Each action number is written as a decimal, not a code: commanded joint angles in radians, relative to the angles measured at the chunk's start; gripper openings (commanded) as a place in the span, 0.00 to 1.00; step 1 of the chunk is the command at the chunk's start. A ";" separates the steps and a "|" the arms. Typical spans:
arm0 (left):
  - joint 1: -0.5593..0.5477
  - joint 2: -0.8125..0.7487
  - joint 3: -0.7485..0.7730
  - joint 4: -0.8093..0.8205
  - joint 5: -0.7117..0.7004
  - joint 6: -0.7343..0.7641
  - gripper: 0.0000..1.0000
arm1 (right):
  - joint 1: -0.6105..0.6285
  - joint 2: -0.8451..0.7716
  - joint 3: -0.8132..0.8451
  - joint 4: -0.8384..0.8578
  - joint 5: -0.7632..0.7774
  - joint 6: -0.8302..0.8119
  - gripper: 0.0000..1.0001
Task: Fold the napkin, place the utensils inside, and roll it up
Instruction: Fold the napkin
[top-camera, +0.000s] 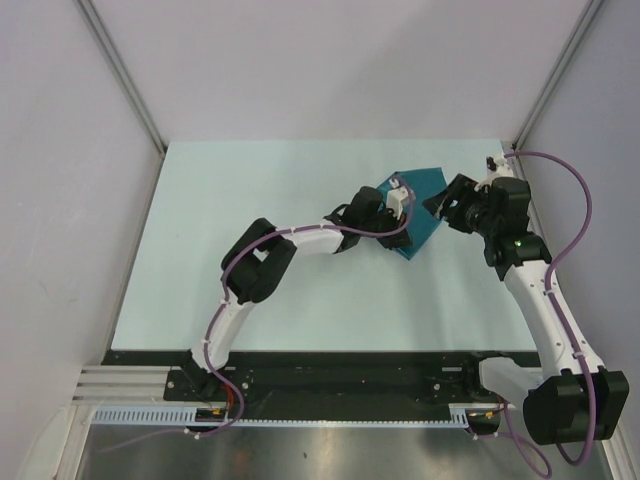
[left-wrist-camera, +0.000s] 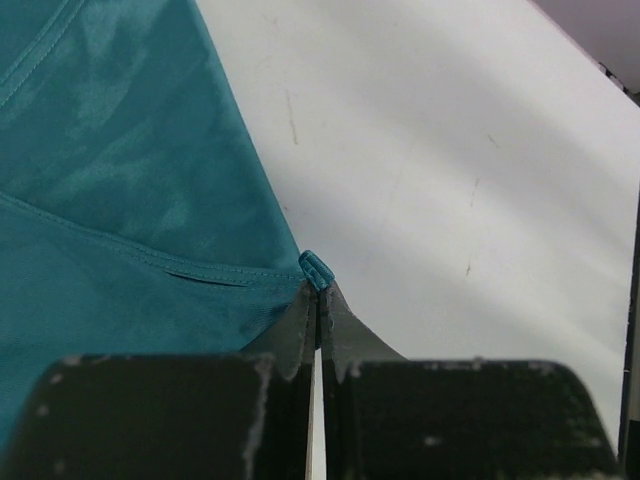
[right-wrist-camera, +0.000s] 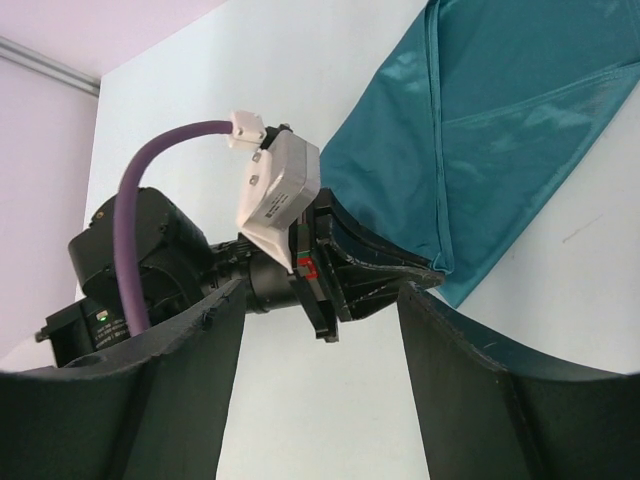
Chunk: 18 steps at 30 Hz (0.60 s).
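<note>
Pinching a hemmed corner of the napkin (left-wrist-camera: 120, 190), the left gripper (left-wrist-camera: 318, 295) has its jaws pressed fully together. Only a small tuft of teal hem shows above the fingertips (left-wrist-camera: 342, 328). From the pinch point the cloth spreads away to the left in the left wrist view. A stitched seam runs across it and a second layer shows along that seam, so the fabric lies doubled there.

The right gripper (top-camera: 442, 204) has its jaws standing wide apart and has hold of nothing. It sits just beside the right edge of the napkin and faces the left gripper. In the right wrist view its two dark fingers (right-wrist-camera: 170, 400) frame the left gripper, whose white camera housing (right-wrist-camera: 278, 190) and purple cable (right-wrist-camera: 140, 220) are plainly visible.

Location of the napkin: on the pale table (top-camera: 300, 290), right of centre and toward the far half, between the two grippers. The overhead view shows it as an angular teal patch partly covered by the left wrist. The right wrist view shows crisp fold lines and a glossy surface — at least two layers overlap near the held corner.

Whether the pinched corner is lifted clear of the table surface cannot be told.
</note>
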 joint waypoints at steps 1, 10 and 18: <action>-0.009 0.025 0.001 0.042 -0.020 -0.019 0.00 | -0.003 -0.028 0.000 0.007 -0.007 0.003 0.68; -0.019 0.050 0.009 0.043 -0.042 -0.052 0.00 | -0.003 -0.028 -0.022 0.007 -0.002 0.003 0.68; -0.032 0.055 0.000 0.088 -0.085 -0.096 0.00 | -0.003 -0.030 -0.036 0.006 -0.001 0.003 0.68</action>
